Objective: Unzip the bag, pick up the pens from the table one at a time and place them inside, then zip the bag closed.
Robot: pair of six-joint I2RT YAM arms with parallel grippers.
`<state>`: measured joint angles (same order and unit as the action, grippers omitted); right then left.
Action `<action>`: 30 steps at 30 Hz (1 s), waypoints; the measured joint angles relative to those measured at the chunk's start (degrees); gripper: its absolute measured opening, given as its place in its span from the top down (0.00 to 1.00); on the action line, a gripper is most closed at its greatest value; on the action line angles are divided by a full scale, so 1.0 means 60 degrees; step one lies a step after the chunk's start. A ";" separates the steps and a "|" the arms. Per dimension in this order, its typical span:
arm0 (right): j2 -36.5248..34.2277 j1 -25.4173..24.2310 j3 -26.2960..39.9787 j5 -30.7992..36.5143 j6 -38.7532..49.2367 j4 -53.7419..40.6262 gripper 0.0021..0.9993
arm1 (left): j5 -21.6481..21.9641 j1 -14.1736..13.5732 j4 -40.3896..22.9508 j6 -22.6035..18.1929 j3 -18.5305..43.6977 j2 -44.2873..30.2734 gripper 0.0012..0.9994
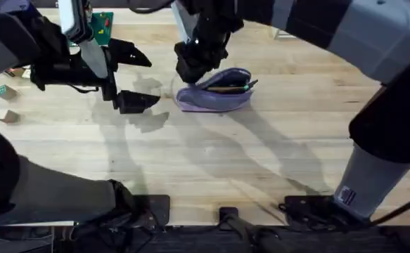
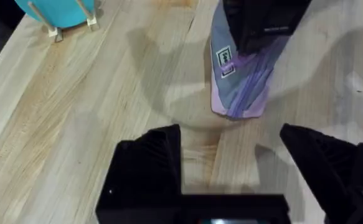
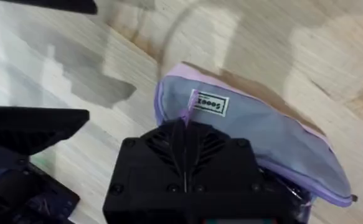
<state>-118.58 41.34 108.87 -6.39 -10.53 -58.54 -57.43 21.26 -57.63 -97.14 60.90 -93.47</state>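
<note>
Fingers of my left gripper (image 1: 132,77) stood wide apart, empty, just left of the bag (image 1: 215,91). That bag lay on the table (image 1: 212,161), pens (image 1: 229,88) poking out. My right gripper (image 1: 190,70) pinched the zipper pull at its left end.

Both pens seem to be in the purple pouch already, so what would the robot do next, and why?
Probably draw the zipper along: the bag lies open with the pens inside, and the right tool sits at its end, apparently pinching there. The left tool hovers open beside it.
</note>
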 joint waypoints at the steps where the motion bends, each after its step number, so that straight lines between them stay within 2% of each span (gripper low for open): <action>1: 0.0000 0.0000 0.0091 0.0000 0.0019 -0.0016 0.97 | 0.0000 0.0000 0.0000 0.0001 0.0000 0.0000 0.01; 9: 0.0000 0.0000 0.0641 0.0004 0.0158 -0.0224 0.97 | 0.0000 0.0000 0.0000 0.0001 0.0000 0.0000 0.01; 30: 0.0000 0.0000 0.0705 0.0075 0.0299 -0.0288 0.97 | 0.0000 0.0000 -0.0055 0.0000 0.0000 0.0000 0.01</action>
<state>-118.58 41.34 113.10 -5.94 -8.74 -60.26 -57.43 21.26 -57.95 -97.14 60.90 -93.47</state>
